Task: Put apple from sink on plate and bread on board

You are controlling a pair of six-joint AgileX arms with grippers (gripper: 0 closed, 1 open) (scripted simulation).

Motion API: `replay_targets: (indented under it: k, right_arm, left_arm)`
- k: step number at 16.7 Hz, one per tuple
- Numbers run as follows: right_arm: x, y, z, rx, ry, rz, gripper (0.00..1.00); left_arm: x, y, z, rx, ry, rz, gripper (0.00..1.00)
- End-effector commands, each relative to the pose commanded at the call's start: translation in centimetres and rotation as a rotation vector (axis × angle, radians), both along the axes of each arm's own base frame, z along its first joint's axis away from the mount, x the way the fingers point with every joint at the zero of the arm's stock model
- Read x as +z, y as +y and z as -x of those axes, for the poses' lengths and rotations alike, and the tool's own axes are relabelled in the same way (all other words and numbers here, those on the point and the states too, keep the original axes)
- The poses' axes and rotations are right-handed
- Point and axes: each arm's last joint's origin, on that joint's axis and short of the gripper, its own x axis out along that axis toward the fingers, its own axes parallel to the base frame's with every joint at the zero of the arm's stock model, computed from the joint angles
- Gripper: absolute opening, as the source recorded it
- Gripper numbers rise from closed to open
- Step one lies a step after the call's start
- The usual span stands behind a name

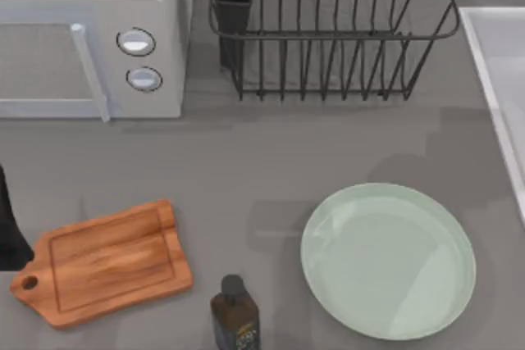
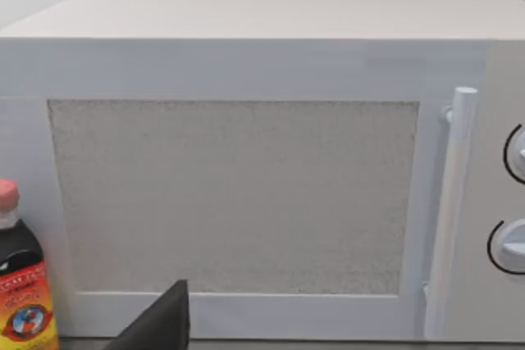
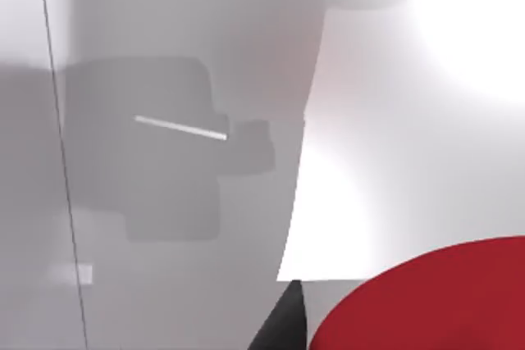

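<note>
The red apple (image 3: 426,305) looms close in the right wrist view, inside the pale sink (image 3: 164,219). A dark tip of my right gripper (image 3: 283,329) shows just beside it, and whether it grips the fruit is unclear. In the top view the sink's rim (image 1: 492,79) runs along the right edge. The pale-green plate (image 1: 387,260) lies bare at the lower right. The wooden board (image 1: 107,261) lies bare at the lower left, handle pointing left. The bread is out of view. My left arm (image 1: 6,231) is parked at the left edge, and its gripper (image 2: 164,325) faces the microwave.
A white microwave (image 1: 90,34) stands at the back left and a black wire dish rack (image 1: 328,30) at the back centre. A dark bottle (image 1: 235,313) stands at the front between board and plate. Another bottle (image 2: 20,284) stands near the microwave.
</note>
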Motion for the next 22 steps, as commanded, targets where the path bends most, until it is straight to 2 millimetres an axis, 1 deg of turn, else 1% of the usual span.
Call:
replay_targets:
  k: [1,3,6,8,10,13,15,17,19,22]
  right_arm:
    - [0.7,1.6,-0.1,0.0,-0.007,-0.002,0.0]
    - [1.9,5.4,-0.1,0.001,-0.012,-0.009,0.0]
    - [3.6,12.0,1.1,0.002,-0.003,-0.024,0.0]
    - [4.6,16.4,2.6,0.003,0.013,-0.032,0.0]
    - [5.4,20.5,4.6,0.004,0.033,-0.036,0.0]
    - [6.3,25.3,8.1,0.006,0.064,-0.031,0.0]
    - [6.7,27.6,10.3,0.007,0.081,-0.024,0.0]
    - [6.9,29.1,11.9,0.007,0.093,-0.017,0.0]
    - [7.0,29.8,12.8,0.008,0.099,-0.012,0.0]
    - [7.0,29.9,12.9,0.008,0.099,-0.012,0.0]
  left_arm:
    - [0.0,0.0,0.0,0.0,0.0,0.0,1.0]
    - [0.0,0.0,0.0,0.0,0.0,0.0,1.0]
    - [0.0,0.0,0.0,0.0,0.0,0.0,1.0]
    - [0.0,0.0,0.0,0.0,0.0,0.0,1.0]
    - [0.0,0.0,0.0,0.0,0.0,0.0,1.0]
    - [0.0,0.0,0.0,0.0,0.0,0.0,1.0]
    - [0.0,0.0,0.0,0.0,0.0,0.0,1.0]
    - [0.0,0.0,0.0,0.0,0.0,0.0,1.0]
    - [0.0,0.0,0.0,0.0,0.0,0.0,1.0]
    - [0.0,0.0,0.0,0.0,0.0,0.0,1.0]
